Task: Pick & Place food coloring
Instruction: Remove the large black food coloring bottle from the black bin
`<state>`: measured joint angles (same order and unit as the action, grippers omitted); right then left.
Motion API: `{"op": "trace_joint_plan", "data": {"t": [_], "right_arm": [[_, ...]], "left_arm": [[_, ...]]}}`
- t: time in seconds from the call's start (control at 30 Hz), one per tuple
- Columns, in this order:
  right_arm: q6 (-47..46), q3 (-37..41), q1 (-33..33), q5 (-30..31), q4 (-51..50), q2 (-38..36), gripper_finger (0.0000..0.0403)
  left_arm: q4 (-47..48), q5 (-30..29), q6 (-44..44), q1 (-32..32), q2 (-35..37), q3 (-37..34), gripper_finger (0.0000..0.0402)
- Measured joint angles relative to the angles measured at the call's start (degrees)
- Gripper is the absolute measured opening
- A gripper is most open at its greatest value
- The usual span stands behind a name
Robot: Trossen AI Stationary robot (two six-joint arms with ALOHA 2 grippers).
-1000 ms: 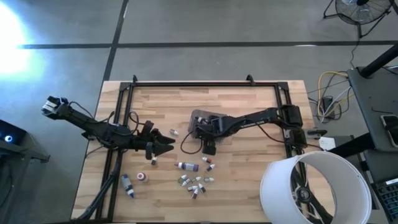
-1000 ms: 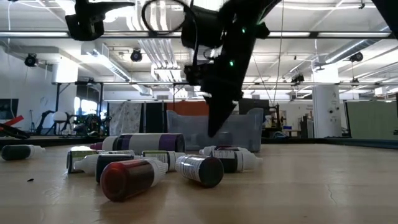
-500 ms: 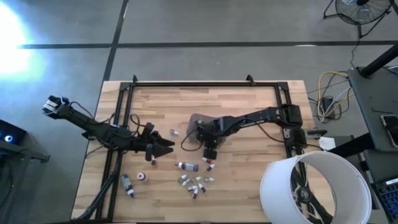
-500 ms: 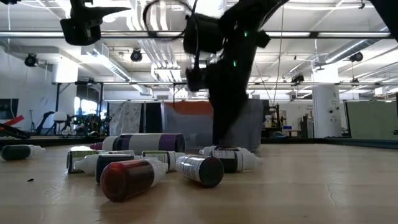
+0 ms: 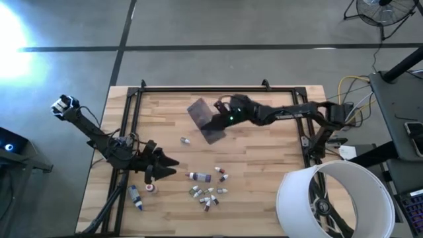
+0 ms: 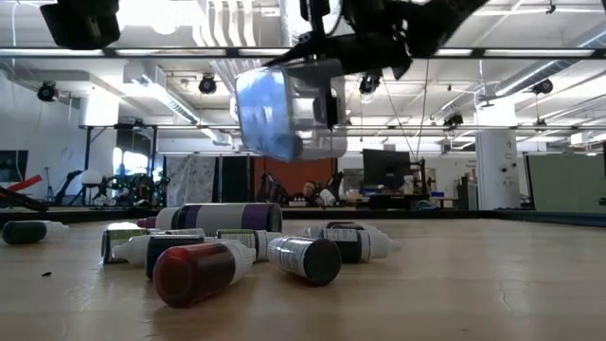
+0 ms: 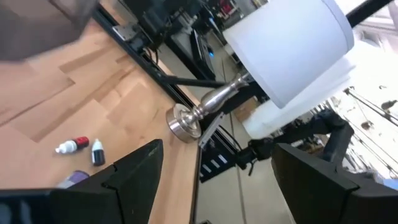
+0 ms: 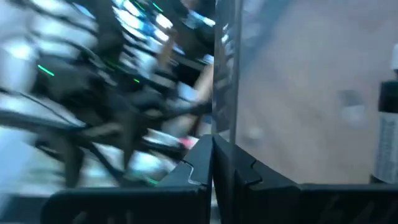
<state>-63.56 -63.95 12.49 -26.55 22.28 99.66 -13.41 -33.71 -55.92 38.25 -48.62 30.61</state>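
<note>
Food coloring bottles [image 5: 206, 190] lie loose on the wood table [image 5: 264, 172], near the front edge, nothing gripping them. Right gripper [image 5: 225, 119] is up in the air w/ the grey tub [image 5: 205, 119] pinched by its wall, tilted. Left gripper [image 5: 166, 165] sits low just beside the bottles, fingers spread, holding nothing.

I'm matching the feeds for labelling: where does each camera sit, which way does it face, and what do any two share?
High: overhead, straight down; both arms, right pincer holding the tub.
Low: table height, level across the bottles; tub lifted above.
Left wrist: past the open left pincer toward the table edge.
Right wrist: along its fingers, clamped on the tub wall.
High and low share tub and bottles.
</note>
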Motion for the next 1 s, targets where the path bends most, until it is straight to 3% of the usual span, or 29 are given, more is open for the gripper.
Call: {"op": "trace_joint_plan", "data": {"t": [0.13, 0.3, 0.47, 0.63, 0.73, 0.8, 0.9, 1.0], "right_arm": [[-16.8, 8.0, -1.2, 7.9, 31.2, 4.8, 0.0008], [-31.1, 12.1, -2.9, 25.5, 67.0, 16.8, 0.0008], [-37.7, 10.4, -5.0, 26.5, 67.1, 22.3, 0.0008], [-33.3, 6.4, -5.4, 21.7, 67.3, 22.8, 0.0008], [-25.5, 4.6, -4.0, 14.3, 59.3, 20.1, 0.0008], [-16.6, 3.0, -3.2, 9.5, 45.4, 16.1, 0.0008], [3.2, -2.8, -2.6, 8.1, 6.9, 8.5, 0.0008], [24.6, -13.5, -2.4, 17.4, -33.4, 5.7, 0.0009]], "left_arm": [[0.3, -1.5, 0.2, 0.6, 0.0, 0.0, 0.0275], [0.3, -1.5, -0.1, 0.6, 0.0, 0.0, 0.0275], [0.1, -1.5, -0.2, 0.6, 0.0, 0.0, 0.0275], [0.2, -1.6, -1.1, 0.6, 0.0, 0.0, 0.0275], [0.2, -1.5, -1.2, 0.6, 0.0, 0.0, 0.0275], [0.3, -1.6, -1.2, 0.6, 0.0, 0.0, 0.0275], [0.3, -1.6, -1.3, 0.6, 0.0, 0.0, 0.0275], [0.3, -1.6, -1.3, 0.6, 0.0, 0.0, 0.0275]]}}
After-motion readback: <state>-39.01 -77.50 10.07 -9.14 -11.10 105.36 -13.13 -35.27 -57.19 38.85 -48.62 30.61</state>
